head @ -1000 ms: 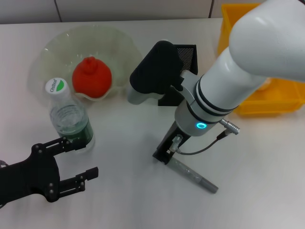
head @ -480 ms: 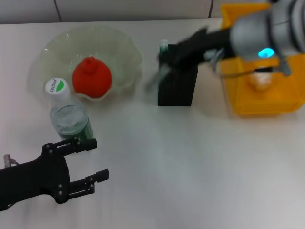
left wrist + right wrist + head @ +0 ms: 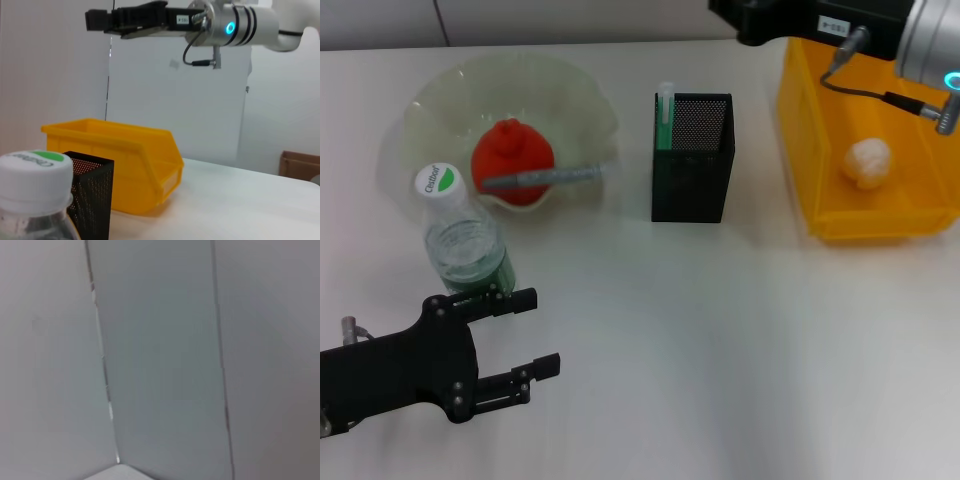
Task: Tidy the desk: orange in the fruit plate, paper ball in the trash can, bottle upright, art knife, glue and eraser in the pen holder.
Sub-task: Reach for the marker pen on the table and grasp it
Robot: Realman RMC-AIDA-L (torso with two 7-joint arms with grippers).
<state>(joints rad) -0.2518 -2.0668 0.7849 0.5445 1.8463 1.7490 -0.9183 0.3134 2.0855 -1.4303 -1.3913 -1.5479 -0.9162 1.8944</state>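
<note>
The orange (image 3: 512, 162) sits in the pale green fruit plate (image 3: 570, 90). A grey art knife (image 3: 542, 178) lies across the plate's front rim, against the orange. The bottle (image 3: 466, 246) stands upright in front of the plate; its white cap (image 3: 33, 168) fills the left wrist view's corner. The black mesh pen holder (image 3: 692, 160) holds a green-and-white glue stick (image 3: 665, 104). A paper ball (image 3: 866, 162) rests in the yellow trash can (image 3: 798, 130). My left gripper (image 3: 540, 332) is open, just in front of the bottle. My right gripper (image 3: 725, 10) hovers high beyond the pen holder. The eraser is out of view.
The yellow trash can (image 3: 131, 159) stands right of the pen holder (image 3: 93, 196) near the table's far right edge. My right arm (image 3: 235, 27) reaches across above it. White table (image 3: 720, 340) stretches between the left gripper and the holder.
My right arm left the middle of the table and swung up to the far right. The grey knife moved from the table's middle onto the fruit plate. My left gripper crept slightly right.
</note>
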